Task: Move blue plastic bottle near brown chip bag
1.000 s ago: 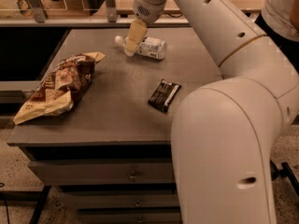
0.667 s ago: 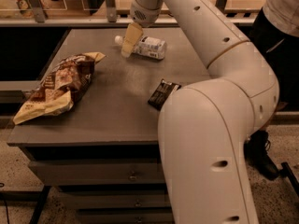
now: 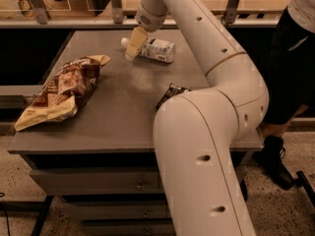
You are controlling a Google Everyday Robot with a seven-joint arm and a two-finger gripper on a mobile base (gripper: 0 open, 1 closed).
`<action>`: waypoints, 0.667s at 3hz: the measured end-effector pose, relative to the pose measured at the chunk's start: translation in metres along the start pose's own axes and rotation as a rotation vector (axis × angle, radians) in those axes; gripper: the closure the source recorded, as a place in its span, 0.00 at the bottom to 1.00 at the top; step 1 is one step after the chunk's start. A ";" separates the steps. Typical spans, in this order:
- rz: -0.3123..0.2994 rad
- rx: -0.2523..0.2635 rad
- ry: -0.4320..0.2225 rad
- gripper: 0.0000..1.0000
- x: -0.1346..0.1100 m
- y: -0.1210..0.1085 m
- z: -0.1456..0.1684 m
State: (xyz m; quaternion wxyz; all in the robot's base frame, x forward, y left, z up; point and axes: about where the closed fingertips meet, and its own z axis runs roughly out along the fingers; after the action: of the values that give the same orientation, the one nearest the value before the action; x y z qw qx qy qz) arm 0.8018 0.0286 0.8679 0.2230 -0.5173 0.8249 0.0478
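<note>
The blue plastic bottle (image 3: 155, 49) lies on its side at the far middle of the grey table (image 3: 123, 112), white cap pointing left. My gripper (image 3: 134, 45) hangs over the bottle's cap end, its cream fingers pointing down in front of the cap. The brown chip bag (image 3: 61, 90) lies crinkled at the table's left side, well apart from the bottle.
A small dark snack bar wrapper (image 3: 170, 93) lies right of the table's middle, partly hidden by my arm (image 3: 206, 132). A person in dark shorts (image 3: 290, 68) stands at the right. A railing with posts (image 3: 115, 6) runs behind the table. Drawers (image 3: 98, 181) sit below the front edge.
My arm has swung left and lower in the picture; the gripper stays at the bottle's cap end. The bottle and the bag have not visibly moved.
</note>
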 end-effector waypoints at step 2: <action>-0.001 -0.004 0.021 0.00 -0.008 -0.004 0.029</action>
State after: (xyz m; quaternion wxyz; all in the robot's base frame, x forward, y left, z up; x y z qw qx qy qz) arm 0.8175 0.0426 0.8455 0.2134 -0.5187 0.8267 0.0438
